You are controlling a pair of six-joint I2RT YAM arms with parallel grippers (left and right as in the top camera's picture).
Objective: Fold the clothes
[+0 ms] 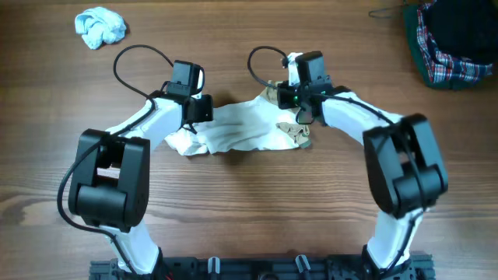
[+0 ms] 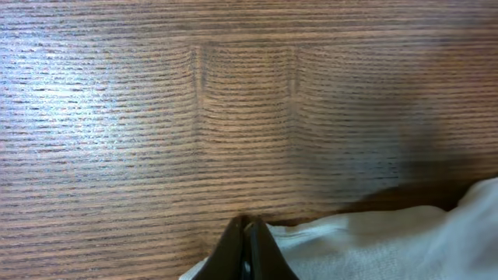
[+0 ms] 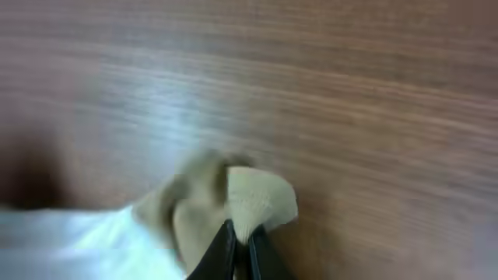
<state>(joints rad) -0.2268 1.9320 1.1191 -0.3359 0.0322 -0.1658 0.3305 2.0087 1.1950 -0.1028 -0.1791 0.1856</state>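
Overhead, left gripper (image 2: 247,229) and right gripper (image 3: 240,229) each look clenched on an end of the white garment (image 1: 241,131), so they should lift evenly, keeping it taut.

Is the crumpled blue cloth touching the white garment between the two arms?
No, the blue cloth lies off by itself, well apart from the white garment.

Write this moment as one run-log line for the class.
task: fold clothes | left gripper: shut on white garment | right gripper: shut on its tan corner | garment: crumpled, unfolded
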